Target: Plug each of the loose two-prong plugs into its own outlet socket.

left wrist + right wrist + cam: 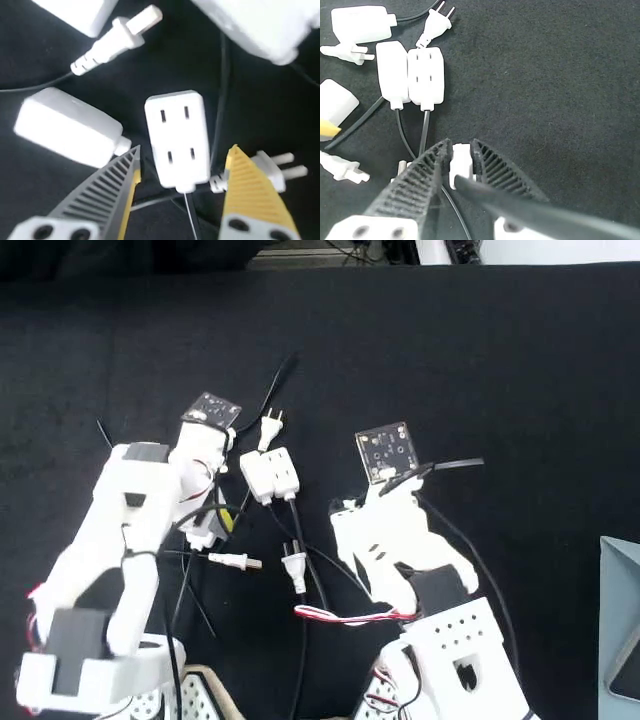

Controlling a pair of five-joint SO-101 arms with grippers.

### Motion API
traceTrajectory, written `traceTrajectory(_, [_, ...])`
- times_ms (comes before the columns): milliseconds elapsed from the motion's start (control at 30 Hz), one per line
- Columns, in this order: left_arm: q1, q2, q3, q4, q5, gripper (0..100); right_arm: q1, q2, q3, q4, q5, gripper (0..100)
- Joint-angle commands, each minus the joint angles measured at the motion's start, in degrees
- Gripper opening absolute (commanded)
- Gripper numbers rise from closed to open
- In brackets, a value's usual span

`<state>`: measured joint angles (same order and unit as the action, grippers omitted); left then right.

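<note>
Nothing is plugged in yet: the sockets that show are sitting empty.
The right gripper (461, 147) is clamping a white plug (461, 162) near the outlet blocks (425, 75). The left gripper (183, 150) is hanging spread wide astride one outlet block (175, 125), with loose plugs (117, 37) lying about unseated.

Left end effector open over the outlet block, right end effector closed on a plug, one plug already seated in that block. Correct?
No, nothing is seated. The left wrist view shows the outlet block with all slots empty, under the open left end effector. The right end effector is closed on a plug.
</note>
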<state>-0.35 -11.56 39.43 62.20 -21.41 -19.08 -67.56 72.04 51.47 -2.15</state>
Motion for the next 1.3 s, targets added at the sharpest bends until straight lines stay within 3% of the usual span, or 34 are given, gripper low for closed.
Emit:
traceTrajectory(0, [-0.9, 5.4, -0.8, -2.8, 0.4, 26, 0.6, 0.2, -0.6, -0.7, -0.4, 1.3])
traceTrajectory(167, [-0.1, 6.8, -2.9, -2.8, -0.2, 13, 0.6, 0.2, -0.6, -0.7, -0.4, 1.3])
traceTrajectory(467, [2.0, 6.9, -6.8, -3.0, -13.8, 5, 0.6, 0.2, -0.6, -0.7, -0.4, 1.3])
traceTrajectory(700, [7.2, 7.4, -6.3, -4.0, -18.5, 5, 0.6, 0.2, -0.6, -0.7, -0.4, 1.3])
traceTrajectory(933, [3.4, 6.8, -6.5, -4.6, -18.7, 24, 0.6, 0.2, -0.6, -0.7, -0.2, 1.3])
traceTrajectory(1133, [1.3, 6.7, -6.6, -4.0, -19.0, 25, 0.6, 0.2, -0.7, -0.8, -0.1, 1.3])
traceTrajectory(1267, [0.1, 3.4, -8.0, 0.9, -19.0, 25, 0.5, 0.2, -1.2, -1.1, 0.0, 1.4])
